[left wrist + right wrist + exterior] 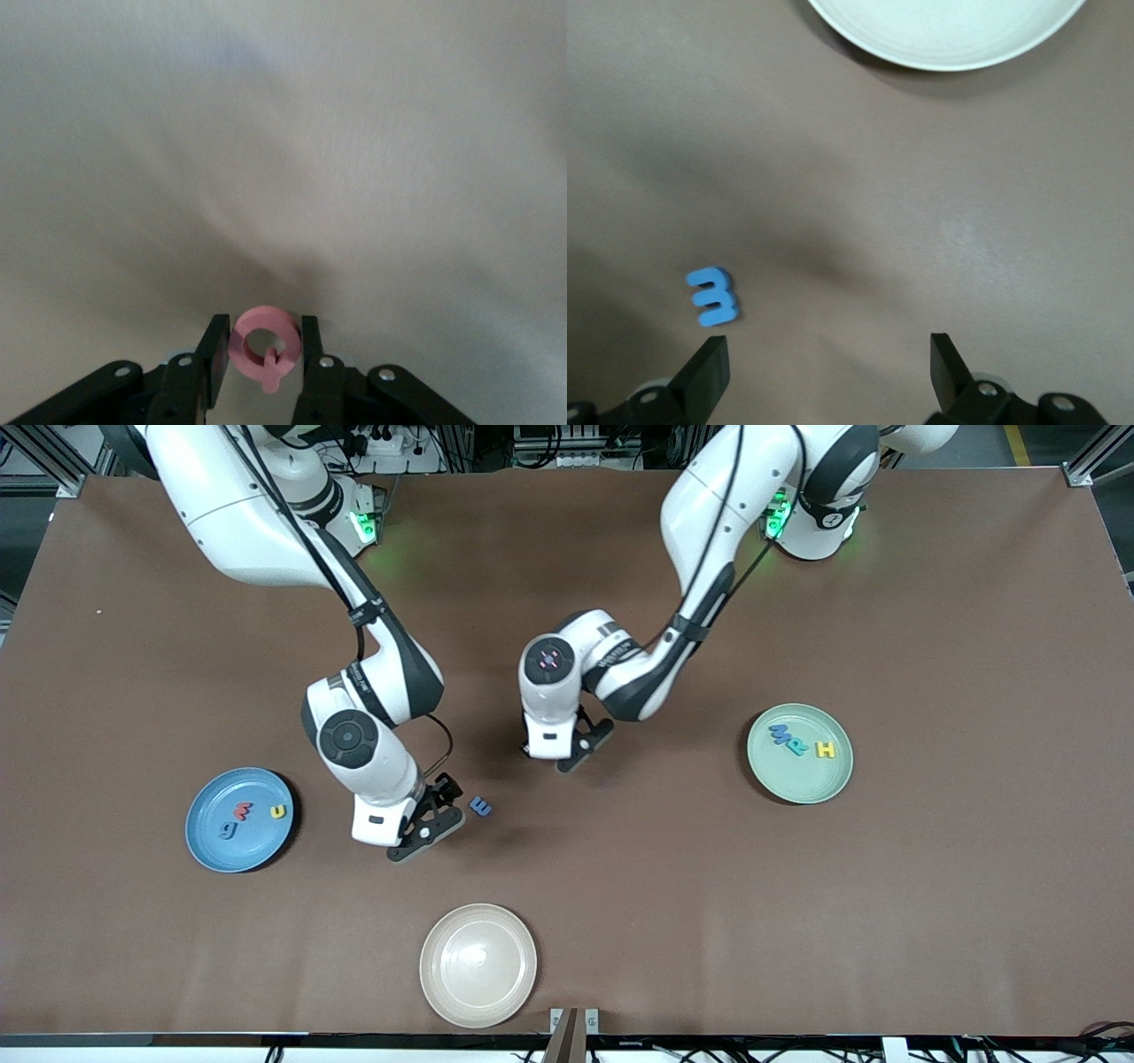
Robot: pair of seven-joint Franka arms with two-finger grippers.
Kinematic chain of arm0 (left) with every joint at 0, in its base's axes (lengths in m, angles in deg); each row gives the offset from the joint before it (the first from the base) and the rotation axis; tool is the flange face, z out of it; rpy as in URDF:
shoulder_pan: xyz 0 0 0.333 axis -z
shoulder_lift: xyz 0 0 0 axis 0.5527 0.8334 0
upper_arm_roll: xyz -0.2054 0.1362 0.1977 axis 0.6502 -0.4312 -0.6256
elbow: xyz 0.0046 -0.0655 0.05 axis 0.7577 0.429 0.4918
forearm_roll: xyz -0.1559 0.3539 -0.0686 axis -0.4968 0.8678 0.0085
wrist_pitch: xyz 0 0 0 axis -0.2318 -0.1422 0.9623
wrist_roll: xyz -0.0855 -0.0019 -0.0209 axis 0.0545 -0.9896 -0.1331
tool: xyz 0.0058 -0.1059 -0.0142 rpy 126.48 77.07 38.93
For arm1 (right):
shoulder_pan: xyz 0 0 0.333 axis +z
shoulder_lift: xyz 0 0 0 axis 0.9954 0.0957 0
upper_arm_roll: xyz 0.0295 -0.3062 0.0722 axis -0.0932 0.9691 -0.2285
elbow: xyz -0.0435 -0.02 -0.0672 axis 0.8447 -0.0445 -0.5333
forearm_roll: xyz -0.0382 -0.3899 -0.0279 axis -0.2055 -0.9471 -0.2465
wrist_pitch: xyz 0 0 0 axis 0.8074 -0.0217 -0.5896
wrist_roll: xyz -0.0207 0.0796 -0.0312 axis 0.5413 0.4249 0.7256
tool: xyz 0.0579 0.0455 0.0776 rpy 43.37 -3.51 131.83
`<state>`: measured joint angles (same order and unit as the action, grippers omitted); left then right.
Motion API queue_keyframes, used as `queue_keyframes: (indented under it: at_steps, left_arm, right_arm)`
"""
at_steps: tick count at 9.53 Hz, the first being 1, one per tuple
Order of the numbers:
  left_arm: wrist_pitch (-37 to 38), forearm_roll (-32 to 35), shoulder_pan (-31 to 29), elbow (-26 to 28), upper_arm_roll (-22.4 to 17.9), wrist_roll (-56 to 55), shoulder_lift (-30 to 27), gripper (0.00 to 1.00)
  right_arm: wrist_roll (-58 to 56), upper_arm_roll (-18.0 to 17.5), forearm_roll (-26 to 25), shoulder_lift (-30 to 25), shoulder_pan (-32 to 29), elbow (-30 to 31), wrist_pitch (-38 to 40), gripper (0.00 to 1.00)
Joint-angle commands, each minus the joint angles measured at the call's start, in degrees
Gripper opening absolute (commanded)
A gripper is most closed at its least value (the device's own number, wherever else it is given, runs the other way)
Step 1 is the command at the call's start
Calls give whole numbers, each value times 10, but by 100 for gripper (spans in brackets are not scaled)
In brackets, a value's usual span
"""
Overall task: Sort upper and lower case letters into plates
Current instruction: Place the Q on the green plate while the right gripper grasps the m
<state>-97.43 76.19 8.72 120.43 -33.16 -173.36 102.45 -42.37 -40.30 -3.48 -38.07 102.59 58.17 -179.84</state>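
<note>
The right tool [436,821] hangs low over the surface with its jaws spread wide and empty, and the blue letter [480,807] lies just beside it, toward the left arm's end of the table and clear of the fingers. In the right wrist view that letter [713,297] sits just off one fingertip [709,365], not between the two, so the coming grasp turns on a small sideways shift to bring it into the gap. Its long axis looks roughly in line with the fingers' reach.

The left tool [267,354] is clamped on a pink ring-shaped letter [263,346], over bare surface farther from the camera than the blue letter. From the front that pink letter is hidden under the wrist.

The blue plate [240,819] holds three letters and the green plate [800,753] holds three; which case each is reads poorly. The white plate [478,965], nearer the camera than the blue letter, is cut off in the right wrist view.
</note>
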Motion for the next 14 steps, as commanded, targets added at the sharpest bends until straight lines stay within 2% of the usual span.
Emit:
queue_keyframes:
  at_steps: [1, 3, 6, 8, 9, 11, 14]
  left_arm:
    - [101, -23, -40, 20, -1, 127, -55, 6]
    - [178, -22, -90, 43, -1, 246, -100, 6]
    - [179, -17, -195, 203, 3, 438, -213, 6]
    - [145, -15, -227, 302, 10, 524, -271, 6]
    - [126, -15, -228, 354, 8, 572, -299, 7]
    - [74, -1, -266, 457, 9, 646, -357, 7]
    - [20, 30, -312, 525, 9, 739, -380, 10]
  right_arm:
    - [22, 3, 11, 20, 23, -15, 1, 100]
    - [35, 3, 11, 28, 46, -15, -8, 100]
    - [10, 3, 8, 39, 55, -11, -18, 100]
    - [-53, 3, 9, 57, 56, -16, -19, 100]
    - [-52, 3, 6, 65, 60, -16, -18, 100]
    - [-54, 3, 5, 77, 62, -20, -20, 100]
    - [-53, 3, 5, 90, 62, -37, -27, 100]
